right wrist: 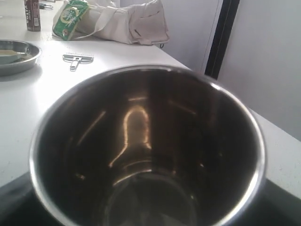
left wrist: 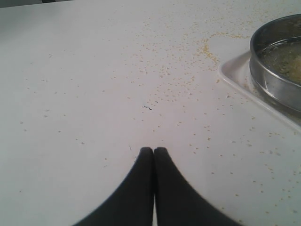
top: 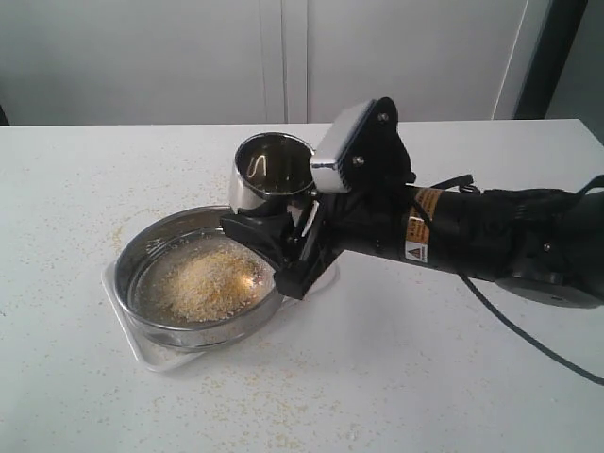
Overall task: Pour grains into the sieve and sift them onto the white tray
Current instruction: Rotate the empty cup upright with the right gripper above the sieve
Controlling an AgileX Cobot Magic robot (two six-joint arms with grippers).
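Note:
The sieve (top: 151,247) rests on the white tray (top: 142,351), and a heap of yellow and whitish grains (top: 212,283) lies on its mesh. Just above the sieve's far right rim, my right gripper (top: 269,226) is shut on a small steel cup (top: 269,170), mouth up. The cup (right wrist: 146,155) fills the right wrist view and looks empty inside. My left gripper (left wrist: 154,149) is shut on nothing, low over bare tabletop. From there the sieve (left wrist: 277,70), a little of the grains (left wrist: 294,70) and a corner of the tray (left wrist: 235,75) show off to one side. The left gripper is outside the exterior view.
Sparse crumbs (left wrist: 188,75) are scattered over the white table (top: 425,377) around the tray. The right wrist view shows another steel dish (right wrist: 14,54), a small metal tool (right wrist: 77,59), a white bag (right wrist: 131,21) and a green packet (right wrist: 70,16) farther off.

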